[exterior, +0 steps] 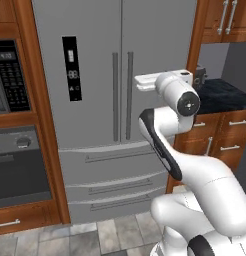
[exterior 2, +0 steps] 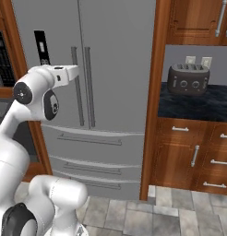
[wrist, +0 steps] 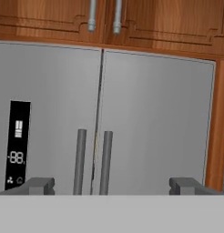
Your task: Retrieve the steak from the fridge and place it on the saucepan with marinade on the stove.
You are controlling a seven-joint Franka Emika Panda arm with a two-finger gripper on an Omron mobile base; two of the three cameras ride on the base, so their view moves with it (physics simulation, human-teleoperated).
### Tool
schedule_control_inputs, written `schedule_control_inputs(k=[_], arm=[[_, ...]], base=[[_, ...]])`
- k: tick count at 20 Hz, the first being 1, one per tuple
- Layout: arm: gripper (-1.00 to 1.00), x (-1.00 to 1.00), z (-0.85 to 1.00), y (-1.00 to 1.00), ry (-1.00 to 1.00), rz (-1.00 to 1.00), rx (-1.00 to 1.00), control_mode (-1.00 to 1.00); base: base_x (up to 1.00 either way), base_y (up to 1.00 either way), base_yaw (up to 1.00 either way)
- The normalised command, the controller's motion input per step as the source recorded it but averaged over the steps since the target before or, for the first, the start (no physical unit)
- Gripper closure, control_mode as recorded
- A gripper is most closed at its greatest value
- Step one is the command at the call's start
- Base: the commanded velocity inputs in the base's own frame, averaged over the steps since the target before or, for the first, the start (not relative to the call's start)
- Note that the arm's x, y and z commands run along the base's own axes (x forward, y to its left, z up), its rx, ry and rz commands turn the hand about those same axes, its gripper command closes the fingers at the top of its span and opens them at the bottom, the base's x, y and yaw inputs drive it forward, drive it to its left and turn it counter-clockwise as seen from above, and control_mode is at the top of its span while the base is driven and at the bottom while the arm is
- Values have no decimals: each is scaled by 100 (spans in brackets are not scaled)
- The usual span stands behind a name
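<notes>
Tool (wrist: 112, 185): mine, fingers (wrist: 38, 185) spread wide with nothing between them, held level and aimed at the fridge doors, clear of them.
Fridge (exterior: 95, 45): my target, tall and grey, both upper doors shut, three lower drawers shut; I cannot see inside it.
Handles (wrist: 80, 161): two vertical bars flanking the door seam, framed between my fingertips in the hand view.
Display (exterior: 72, 68): black panel on the left door.
Oven (exterior: 15, 170): black-fronted, in the wood column left of the fridge.
Counter (exterior 2: 198, 101): dark top, right of the fridge.
Toaster (exterior 2: 188, 79): standing on that counter, against the wall.
</notes>
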Motion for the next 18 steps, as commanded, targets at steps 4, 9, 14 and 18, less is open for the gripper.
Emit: schedule_control_inputs(k=[4,9,14,18], arm=[[-100,7,-1,-14,0,0,0,-100],[-100,23,-3,-3,-1,0,0,-100],[-100,26,0,0,-2,0,0,-100],[-100,26,0,0,-1,0,0,-100]], base=[[0,0,0],[0,0,0],[0,0,0],[0,0,0]])
